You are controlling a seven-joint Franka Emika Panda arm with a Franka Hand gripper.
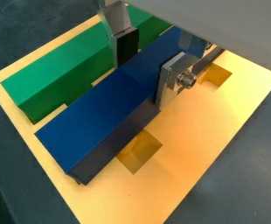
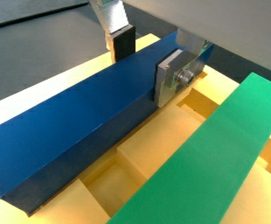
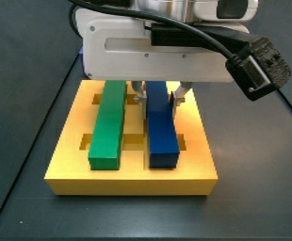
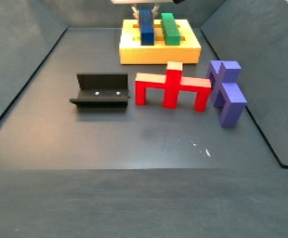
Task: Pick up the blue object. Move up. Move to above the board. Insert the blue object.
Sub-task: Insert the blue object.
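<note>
The blue object (image 3: 160, 127) is a long dark blue bar held just above its lengthwise slot in the yellow board (image 3: 134, 179), higher than the green bar beside it. It shows up close in both wrist views (image 1: 103, 118) (image 2: 79, 131). My gripper (image 3: 163, 92) is over the bar's middle with one finger on each side. In both wrist views the gripper (image 1: 146, 63) (image 2: 144, 59) has its near silver finger plate flat against the bar's side, and the far dark pad meets the bar's opposite edge. It is shut on the blue object. The board also shows in a side view (image 4: 159, 51).
A green bar (image 3: 107, 127) lies in the board's neighbouring slot. On the dark floor stand the fixture (image 4: 99, 91), a red pronged piece (image 4: 172, 86) and a purple stepped piece (image 4: 225, 91). Open square holes (image 1: 138, 150) show in the board.
</note>
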